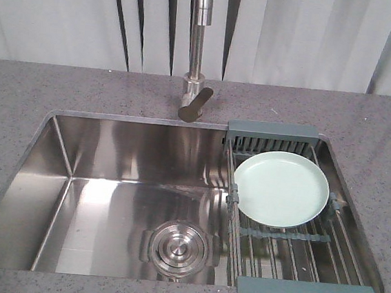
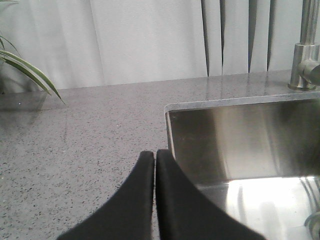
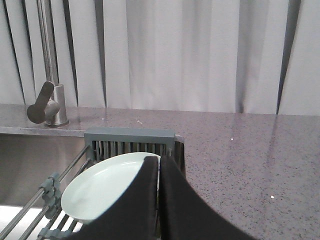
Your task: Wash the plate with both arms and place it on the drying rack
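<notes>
your plate [image 1: 281,189] lies face up on the drying rack [image 1: 296,250], which spans the right end of the sink [image 1: 107,200], right of the drain [image 1: 177,247]. your right gripper [image 3: 159,161] is still in front of the sink, short of the plate, fingers pressed together, holding nothing. your left gripper [image 2: 155,154], also closed and empty, points forward toward the sink's left edge from in front of the sink. the faucet [image 1: 197,63] stands behind.

Ahead and right of the left gripper [image 2: 155,156], whose black fingers are pressed together, the sink [image 2: 172,120] basin lies open, with the faucet [image 2: 306,55] at its far rim. Ahead of the right gripper [image 3: 159,161], fingers likewise together, the plate [image 3: 100,187] and drying rack [image 3: 130,141] block the way; bare countertop [image 3: 250,160] opens rightward.
</notes>
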Robot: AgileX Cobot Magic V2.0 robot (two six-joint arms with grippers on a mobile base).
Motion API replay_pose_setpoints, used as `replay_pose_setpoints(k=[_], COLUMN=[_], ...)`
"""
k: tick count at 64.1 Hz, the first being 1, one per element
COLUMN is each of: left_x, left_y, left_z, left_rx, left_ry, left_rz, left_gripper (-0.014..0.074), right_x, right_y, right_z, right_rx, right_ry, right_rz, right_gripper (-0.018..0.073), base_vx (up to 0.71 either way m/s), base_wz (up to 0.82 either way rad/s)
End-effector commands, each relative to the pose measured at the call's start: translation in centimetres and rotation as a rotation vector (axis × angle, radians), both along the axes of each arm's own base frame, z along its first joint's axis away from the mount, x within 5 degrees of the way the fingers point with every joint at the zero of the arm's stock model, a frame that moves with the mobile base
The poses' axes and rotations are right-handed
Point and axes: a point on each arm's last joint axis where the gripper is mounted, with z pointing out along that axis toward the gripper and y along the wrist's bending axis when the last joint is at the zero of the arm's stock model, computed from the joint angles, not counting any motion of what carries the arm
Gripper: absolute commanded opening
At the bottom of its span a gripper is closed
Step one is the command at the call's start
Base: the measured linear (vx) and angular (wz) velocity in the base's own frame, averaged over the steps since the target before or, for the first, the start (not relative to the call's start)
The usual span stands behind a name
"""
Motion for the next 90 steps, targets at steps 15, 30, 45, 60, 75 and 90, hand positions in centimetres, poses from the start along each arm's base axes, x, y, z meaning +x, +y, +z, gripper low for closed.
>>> replay_pose_setpoints(k=[15,30,45,60,75,90], left_x=[-0.03,-0.03,-0.03,-0.03,-0.03,-0.03], left_y=[-0.05,-0.05,-0.05,-0.05,-0.05,-0.05], left_z=[0.15,0.15,0.15,0.15,0.15,0.15], left_rx=[-0.008,-0.008,-0.008,-0.008,-0.008,-0.008], left_ry=[-0.073,-0.073,-0.073,-0.073,-0.073,-0.073], left_rz=[-0.005,-0.005,-0.005,-0.005,-0.005,-0.005], left_gripper=[-0.0006,-0.0006,-0.0006,-0.0006,-0.0006,-0.0006], right_x=[-0.15,-0.15,-0.15,-0.15,-0.15,-0.15], right_y=[0.00,0.00,0.00,0.00,0.00,0.00], right_z=[0.76,0.76,0.76,0.76,0.76,0.76], right_rx=[0.003,0.004,0.004,0.004,0.004,0.004], right_ry=[-0.095,-0.095,-0.095,-0.095,-0.095,-0.095], right_rz=[-0.001,-0.001,-0.001,-0.001,-0.001,-0.001], right_gripper=[-0.0006,-0.0006,-0.0006,-0.0006,-0.0006,-0.0006], base_vx=[0.00,0.00,0.00,0.00,0.00,0.00], base_wz=[0.00,0.00,0.00,0.00,0.00,0.00])
